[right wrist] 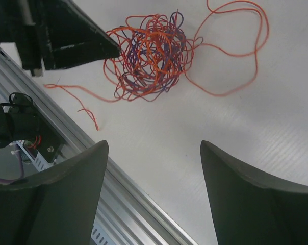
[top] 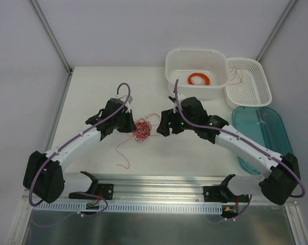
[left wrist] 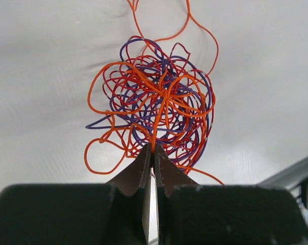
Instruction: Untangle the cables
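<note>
The cables [top: 143, 128] form a scribbly ball of thin orange, red and purple wires in the middle of the table. In the left wrist view the cables [left wrist: 154, 102] lie just ahead of my left gripper [left wrist: 154, 149], which is shut, pinching an orange strand at the ball's near edge. My left gripper [top: 132, 125] touches the ball's left side. My right gripper [top: 159, 127] hovers just right of the ball. It stands open [right wrist: 154, 144] with nothing between its fingers, short of the cables [right wrist: 151, 56]. A loose orange strand [top: 124, 153] trails toward the near edge.
A white tub [top: 170, 66] at the back holds a neat orange ring coil [top: 199, 79]. Beside it sits a white perforated basket [top: 268, 87], and a teal oval tray [top: 261, 132] lies at the right. An aluminium rail [top: 159, 181] runs along the near edge.
</note>
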{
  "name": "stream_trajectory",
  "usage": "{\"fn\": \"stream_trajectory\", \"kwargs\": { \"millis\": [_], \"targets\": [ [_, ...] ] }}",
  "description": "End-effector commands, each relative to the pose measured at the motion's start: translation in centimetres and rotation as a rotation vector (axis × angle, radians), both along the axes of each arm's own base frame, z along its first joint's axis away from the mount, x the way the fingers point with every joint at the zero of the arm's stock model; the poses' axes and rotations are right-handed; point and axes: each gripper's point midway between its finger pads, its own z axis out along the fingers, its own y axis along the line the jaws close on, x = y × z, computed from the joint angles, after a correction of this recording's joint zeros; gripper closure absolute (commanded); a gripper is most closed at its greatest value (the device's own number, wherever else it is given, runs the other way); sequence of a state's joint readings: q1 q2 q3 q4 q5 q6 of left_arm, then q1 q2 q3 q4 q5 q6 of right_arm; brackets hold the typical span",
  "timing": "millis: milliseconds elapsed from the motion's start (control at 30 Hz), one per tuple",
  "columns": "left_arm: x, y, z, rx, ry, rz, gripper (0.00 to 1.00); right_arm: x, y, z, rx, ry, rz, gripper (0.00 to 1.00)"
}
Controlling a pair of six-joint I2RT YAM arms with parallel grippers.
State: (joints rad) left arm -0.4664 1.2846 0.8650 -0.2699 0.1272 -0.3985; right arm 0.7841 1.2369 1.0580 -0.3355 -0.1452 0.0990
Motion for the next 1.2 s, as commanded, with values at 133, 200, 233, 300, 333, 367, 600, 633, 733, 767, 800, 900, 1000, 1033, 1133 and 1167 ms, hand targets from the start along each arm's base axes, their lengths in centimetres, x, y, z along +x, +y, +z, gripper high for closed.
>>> {"fn": "stream_trajectory", "kwargs": {
  "millis": [133,200,233,300,333,367,600,633,733,767,800,900,1000,1033,1133,1167],
  "targets": [
    [-3.4,-3.0,2.4,-0.073,-0.071,-0.193,1.0,1.5,5.1,-2.4,0.187,0.119,0.0,0.23],
    [-3.8,-3.7,2.9,-0.092,-0.076,-0.221,1.0,1.7,6.2,-3.5,0.244,0.137,0.001,0.23],
    [-4.0,-3.9,3.0,-0.097,-0.076,-0.228,1.0,1.7,6.5,-3.9,0.258,0.146,0.003,0.23],
    [-4.3,-4.4,3.5,-0.114,-0.089,-0.245,1.0,1.8,7.3,-5.2,0.273,0.169,0.001,0.23],
    [-4.4,-4.5,3.7,-0.114,-0.092,-0.247,1.0,1.8,7.7,-5.6,0.279,0.177,0.004,0.23],
    [-4.5,-4.6,3.8,-0.119,-0.098,-0.253,1.0,1.7,7.8,-6.2,0.281,0.191,-0.002,0.23],
    [-5.8,-5.5,5.8,-0.183,-0.141,-0.301,1.0,2.0,10.2,-8.2,0.354,0.237,0.031,0.26],
    [-6.2,-5.8,6.2,-0.198,-0.145,-0.319,1.0,2.0,10.5,-8.9,0.354,0.253,0.034,0.29],
    [-6.7,-6.2,7.3,-0.235,-0.17,-0.345,1.0,2.2,11.1,-8.8,0.396,0.255,0.042,0.58],
    [-7.0,-6.3,7.7,-0.248,-0.173,-0.353,1.0,2.2,11.2,-9.0,0.397,0.256,0.042,0.73],
    [-7.1,-6.3,8.4,-0.264,-0.194,-0.359,1.0,2.2,11.2,-9.0,0.399,0.252,0.044,0.79],
    [-7.5,-6.2,10.0,-0.292,-0.237,-0.369,1.0,2.4,10.6,-9.7,0.366,0.244,0.031,0.99],
    [-7.4,-5.6,11.8,-0.302,-0.305,-0.35,1.0,2.9,8.8,-11.0,0.284,0.235,-0.028,0.99],
    [-7.4,-5.4,12.3,-0.299,-0.326,-0.339,1.0,3.1,8.0,-11.4,0.254,0.23,-0.05,0.99],
    [-7.0,-4.0,15.4,-0.299,-0.441,-0.28,1.0,3.6,3.9,-13.8,0.1,0.225,-0.166,0.99],
    [-6.9,-3.6,15.9,-0.29,-0.458,-0.264,1.0,3.9,2.2,-14.7,0.058,0.234,-0.214,0.99]
  ]
}}
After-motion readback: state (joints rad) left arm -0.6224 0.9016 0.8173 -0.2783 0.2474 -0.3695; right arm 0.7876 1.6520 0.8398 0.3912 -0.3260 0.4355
